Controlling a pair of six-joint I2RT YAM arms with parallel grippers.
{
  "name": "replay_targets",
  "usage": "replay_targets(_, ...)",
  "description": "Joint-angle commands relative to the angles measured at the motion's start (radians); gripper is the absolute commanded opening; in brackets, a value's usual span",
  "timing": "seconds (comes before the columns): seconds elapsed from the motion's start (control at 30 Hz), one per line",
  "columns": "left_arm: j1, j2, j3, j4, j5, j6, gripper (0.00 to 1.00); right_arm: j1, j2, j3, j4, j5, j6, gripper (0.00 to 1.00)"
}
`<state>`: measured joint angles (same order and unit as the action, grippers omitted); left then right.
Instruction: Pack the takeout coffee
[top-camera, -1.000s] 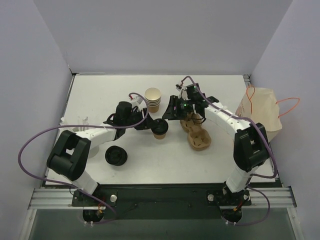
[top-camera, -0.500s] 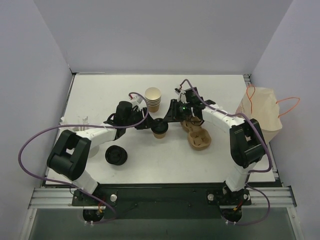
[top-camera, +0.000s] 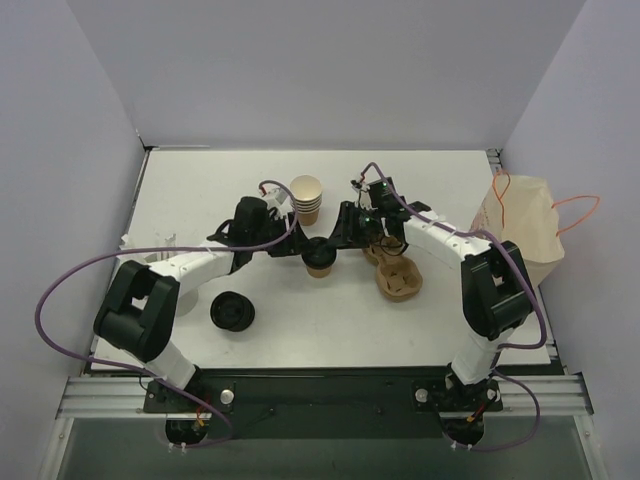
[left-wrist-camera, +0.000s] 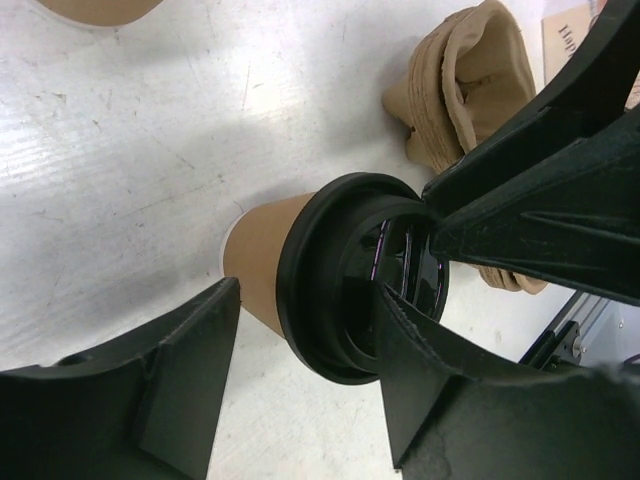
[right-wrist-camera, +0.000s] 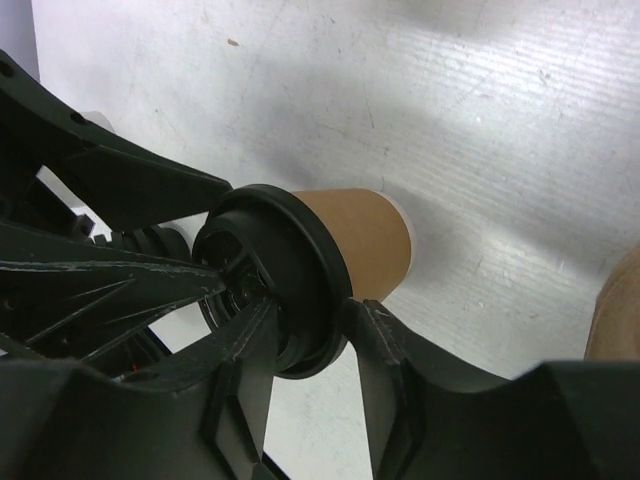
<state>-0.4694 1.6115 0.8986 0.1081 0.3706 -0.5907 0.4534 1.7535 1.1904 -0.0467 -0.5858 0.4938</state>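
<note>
The right gripper was clenched on the rim of the black lid, one finger lying across the lid's recessed top and the other against its outer skirt. The left gripper came in from the opposite side with its jaws released. They straddled the same lid: one finger stood apart from the cup wall and the other sat close against the lid's edge, though whether it touched could not be told. The lid was round, glossy black plastic with a raised outer ring and a sunken centre. It sat on the mouth of the takeout coffee cup, though how firmly it was seated could not be told. The cup was small and tapered, of plain tan kraft paper, with a thin white edge at its foot. It stood upright on the white table, just left of the brown moulded-pulp cup carrier and not touching it. A stack of nested tan cups stood to the carrier's far left, beyond the coffee cup. A pile of spare black lids lay well to the carrier's near left. A tan paper bag with orange handles stood to the carrier's right, at the table's edge.
</note>
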Motion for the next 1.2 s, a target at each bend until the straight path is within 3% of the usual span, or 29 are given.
replay_targets(0.0,0.006,-0.001,0.123,-0.198,0.007,0.055,0.68,0.004,-0.066,0.067,-0.096,0.037,0.002,0.39)
replay_targets(0.27,0.011,-0.056,0.275,-0.301,0.011,0.083,0.76,0.016,-0.121,0.113,-0.168,0.112,-0.076,0.43)
replay_targets(0.43,0.015,-0.168,0.281,-0.387,-0.091,0.137,0.80,0.067,-0.118,0.182,-0.251,0.231,-0.168,0.43)
replay_targets(0.6,0.035,-0.326,0.211,-0.462,-0.206,0.172,0.90,0.133,-0.079,0.241,-0.304,0.359,-0.227,0.41)
replay_targets(0.73,0.063,-0.487,0.145,-0.496,-0.220,0.184,0.97,0.165,-0.035,0.285,-0.343,0.411,-0.264,0.40)
replay_targets(0.97,0.069,-0.682,-0.001,-0.507,-0.274,0.346,0.97,0.177,0.031,0.328,-0.364,0.420,-0.299,0.35)
replay_targets(1.17,0.066,-0.797,-0.078,-0.473,-0.302,0.368,0.96,0.180,0.066,0.341,-0.367,0.417,-0.311,0.32)
